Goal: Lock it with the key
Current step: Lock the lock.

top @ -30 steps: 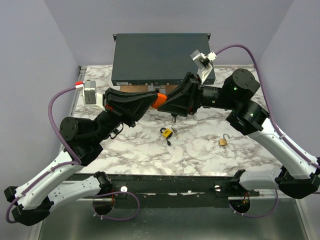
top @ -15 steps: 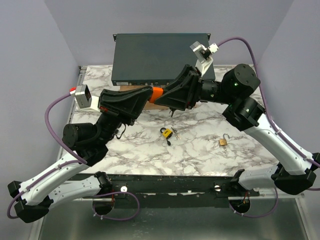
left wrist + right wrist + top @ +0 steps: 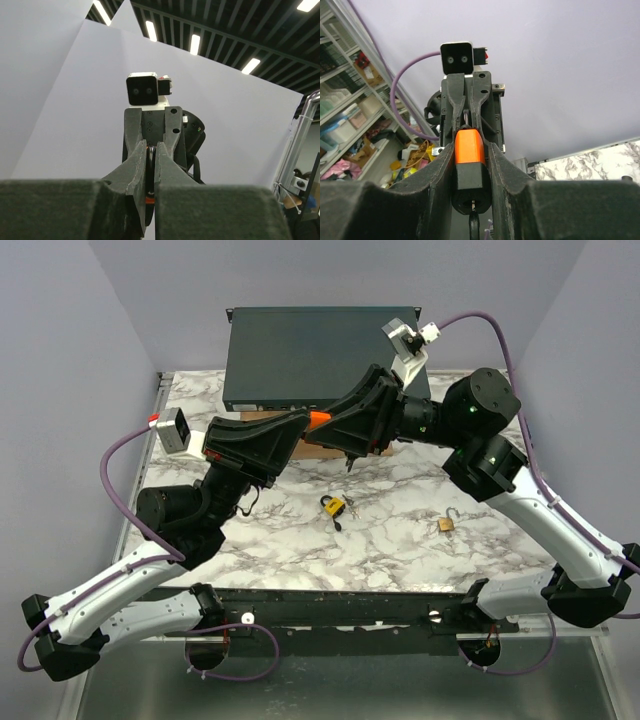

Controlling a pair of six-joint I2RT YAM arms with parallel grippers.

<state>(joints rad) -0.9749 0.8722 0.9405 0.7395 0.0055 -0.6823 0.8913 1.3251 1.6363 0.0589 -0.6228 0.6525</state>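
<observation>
Table point(image 3: 250, 530): metal rail along L edge, open marble from there to centre. Dark box point(image 3: 320, 350) closed off the back edge. Yellow padlock point(image 3: 333, 505) lay mid-table. Brass padlock point(image 3: 447, 525), shackle up, lay further R, well apart from it, w/ open marble round both.

L arm: base at near-L corner, elbow bent, forearm slanting up & R, off the table. L gripper point(image 3: 466, 120) jaws together; a thin metal bit sat betw. the tips, couldn't tell if pinched. It was tip to tip w/ R gripper point(image 3: 470, 152), above the box's front edge.

R jaws were clamped on the orange & black body of a padlock point(image 3: 317, 419); dark keys point(image 3: 347, 462) dangled below. R arm: base near-R corner, elbow high, forearm slanting up & L.
</observation>
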